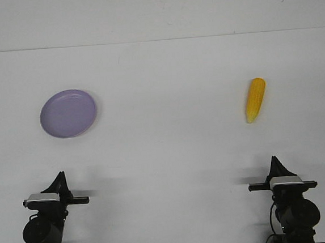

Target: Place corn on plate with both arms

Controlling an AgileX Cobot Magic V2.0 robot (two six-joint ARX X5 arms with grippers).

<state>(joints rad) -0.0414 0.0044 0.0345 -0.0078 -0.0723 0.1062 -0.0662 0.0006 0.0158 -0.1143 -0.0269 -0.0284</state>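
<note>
The yellow-orange corn (255, 100) lies on the white table at the right, its tapered end toward me. The lavender plate (68, 113) lies flat at the left and holds nothing. My left gripper (59, 179) sits at the near left edge, well short of the plate. My right gripper (276, 163) sits at the near right edge, short of the corn and a little right of it. Both grippers show as one black point with no gap visible, and neither touches anything.
The white table (170, 143) stretches from the near edge to a far seam where a white wall begins. A silver-white block (42, 198) sits on the left arm and another silver-white block (285, 180) on the right arm.
</note>
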